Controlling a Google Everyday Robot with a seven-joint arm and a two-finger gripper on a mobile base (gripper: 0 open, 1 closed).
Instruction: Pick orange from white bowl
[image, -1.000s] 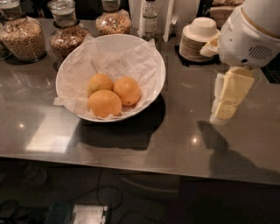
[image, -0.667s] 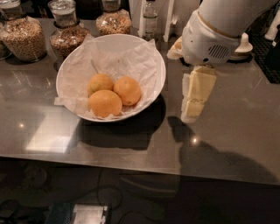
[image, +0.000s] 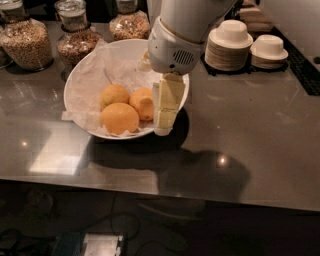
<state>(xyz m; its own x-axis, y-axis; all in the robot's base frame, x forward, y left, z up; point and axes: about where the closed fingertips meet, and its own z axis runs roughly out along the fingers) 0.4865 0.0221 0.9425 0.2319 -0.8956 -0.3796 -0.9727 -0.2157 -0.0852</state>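
Nearest the camera ran the front edge of a dark, glossy counter (image: 260, 150), with the arm's shadow spread across it just below the white bowl (image: 75, 82). The bowl sat on the left half of the counter, lined with crumpled white paper (image: 92, 75), and held three fruits packed close together. A larger, paler fruit (image: 120, 118) lay at the front, a smaller yellowish one (image: 114, 94) was behind it to the left, and the orange (image: 141, 103), deeper in colour, lay at the right. The cream-coloured gripper (image: 163, 127) pointed down at a slant at the bowl's right rim, directly beside the orange and covering its right edge from view. Whether it touched the fruit could not be told, but it was fully open, and nothing could be seen in its hold. Above it, the arm's white rounded housing (image: 175, 50) hung over the rear right part of the bowl. Further back on the left stood three glass jars (image: 27, 42) filled with grains or nuts. To the right rear, two stacks of small white bowls (image: 229, 45) rested well apart from the large bowl.
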